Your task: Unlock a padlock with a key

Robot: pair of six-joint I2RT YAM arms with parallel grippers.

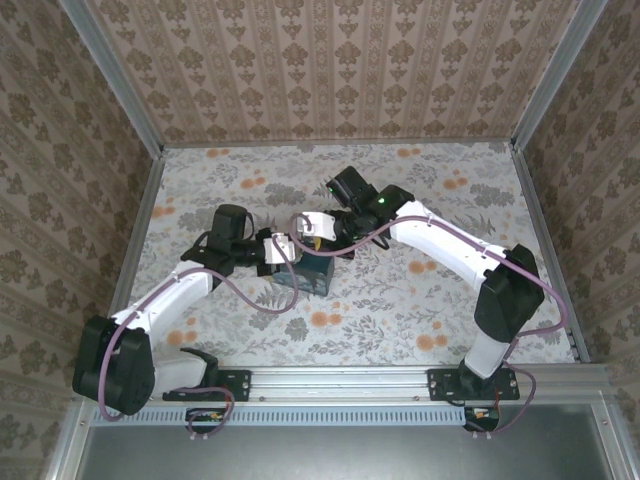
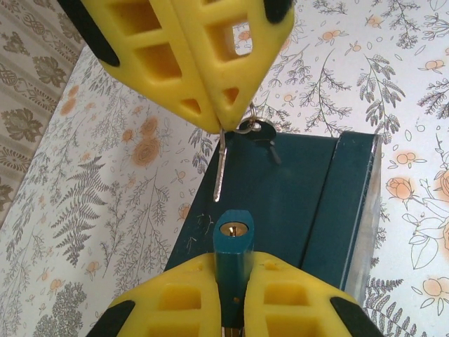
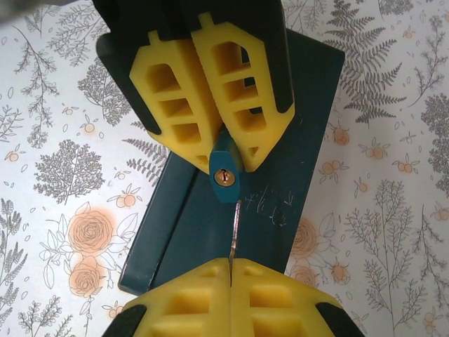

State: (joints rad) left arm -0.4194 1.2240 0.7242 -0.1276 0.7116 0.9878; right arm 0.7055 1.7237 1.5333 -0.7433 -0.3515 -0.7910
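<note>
The padlock (image 2: 233, 242) is sitting pinched in your left tool (image 2: 233, 272), its keyhole (image 3: 224, 176) facing the right tool (image 3: 231, 268), which is pressing its tips together on the key (image 3: 234, 232). The key tip is hovering just beside the keyhole, not yet inside. You are aligning; next, I think, a small sideways correction and a straight push are needed. Beneath both tools a dark box (image 3: 309, 140) is lying on the tabletop (image 3: 393, 232), its inside hidden.

One padlock (image 3: 224, 175), two keys (image 3: 235, 228), one key ring (image 2: 247, 126), one dark teal box (image 2: 295, 196) and one surface (image 1: 420, 300) are counted. Two end effectors are counted: the left end effector (image 2: 233, 274) and the right end effector (image 3: 230, 265).
</note>
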